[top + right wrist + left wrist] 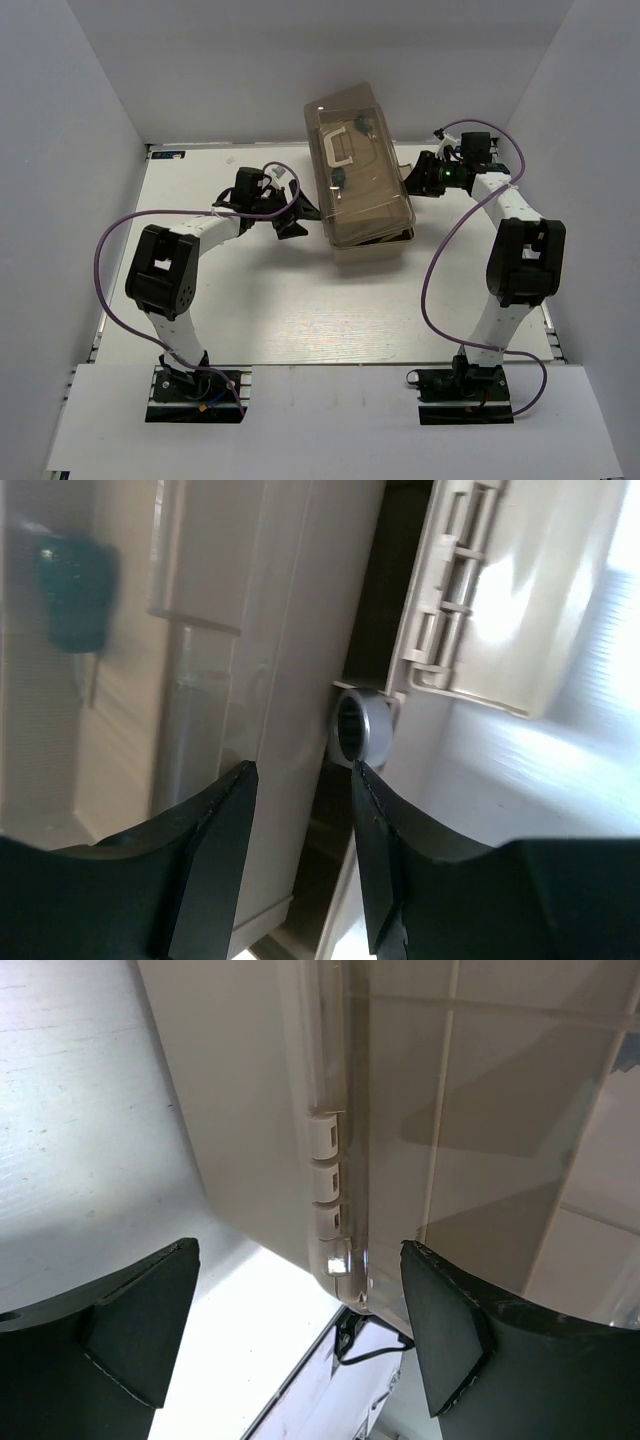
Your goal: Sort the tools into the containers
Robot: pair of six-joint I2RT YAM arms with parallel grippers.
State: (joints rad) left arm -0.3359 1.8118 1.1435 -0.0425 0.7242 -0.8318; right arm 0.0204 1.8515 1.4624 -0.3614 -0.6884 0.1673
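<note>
The beige toolbox [372, 238] lies partly open at the table's middle back, under its translucent brown lid [362, 190] with a pale handle [343, 148]. Through the lid show green-handled tools [338, 178]; one green handle [75, 595] also shows in the right wrist view. My left gripper [298, 218] is at the box's left side. It stands open [300, 1250], its fingers wide either side of the hinged edge [328, 1160] without touching it. My right gripper [410, 178] is at the box's right side, open [303, 772], with a beige wall edge [285, 680] between its fingers.
White enclosure walls [80, 150] rise close on the left, right and back. Purple cables [440, 250] loop off both arms. A grey round fitting [362, 728] sticks out by the box's latch side. A black cable [375, 1345] lies beyond the table edge.
</note>
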